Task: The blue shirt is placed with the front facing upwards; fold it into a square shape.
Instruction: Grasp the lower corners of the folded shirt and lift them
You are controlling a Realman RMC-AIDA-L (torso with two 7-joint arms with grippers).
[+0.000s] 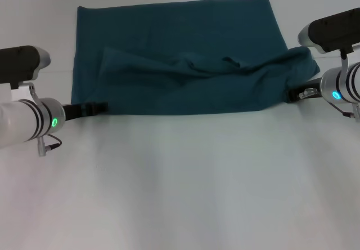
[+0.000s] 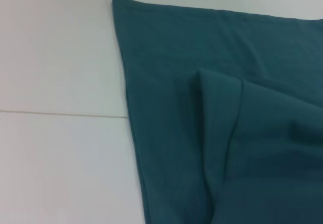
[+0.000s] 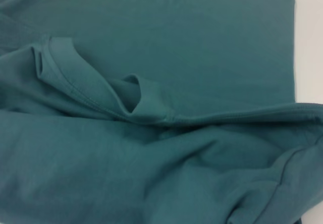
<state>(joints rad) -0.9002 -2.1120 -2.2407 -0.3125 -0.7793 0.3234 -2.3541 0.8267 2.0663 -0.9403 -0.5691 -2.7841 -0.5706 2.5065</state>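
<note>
Shirt fold: partway, not square yet

Blue shirt (image 1: 185,64) lies far-centre on tabletop (image 1: 180,188), near half doubled over loosely, rumpled, still wide. Flattening and side folds remain, I'd judge. Left claw (image 1: 95,109) and right claw (image 1: 295,94) at its near corners; can't tell grip state.

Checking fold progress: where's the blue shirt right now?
In the head view the blue shirt lies on the far half of the white table, partly folded, between the left gripper at its near-left edge and the right gripper at its right edge.
</note>
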